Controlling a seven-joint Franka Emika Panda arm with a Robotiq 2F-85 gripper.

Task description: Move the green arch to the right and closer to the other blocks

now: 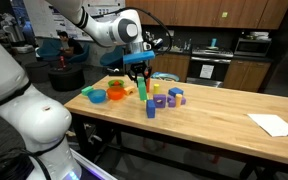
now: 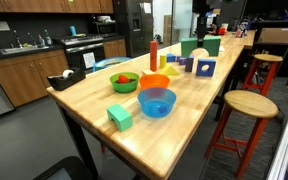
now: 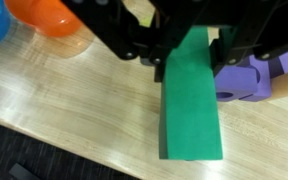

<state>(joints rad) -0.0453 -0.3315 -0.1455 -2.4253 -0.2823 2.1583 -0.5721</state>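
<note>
The light-green arch (image 2: 120, 117) lies alone near the table's front corner in an exterior view, past the blue bowl (image 2: 156, 102); it also shows at the far left (image 1: 87, 91). My gripper (image 1: 137, 72) is far from it, above the other blocks. In the wrist view my gripper (image 3: 191, 65) is shut on a long dark green block (image 3: 192, 115), one finger on each side. This block is held up in the air, its long side level. A purple block (image 3: 246, 80) lies on the table below. Yellow, purple and blue blocks (image 1: 164, 100) and a red cylinder (image 2: 153, 55) cluster nearby.
An orange bowl (image 2: 154, 83) and a green bowl (image 2: 124, 80) stand between the arch and the cluster. The orange bowl (image 3: 49, 18) shows in the wrist view. White paper (image 1: 274, 124) lies at the table's far end. A wooden stool (image 2: 249, 105) stands beside the table.
</note>
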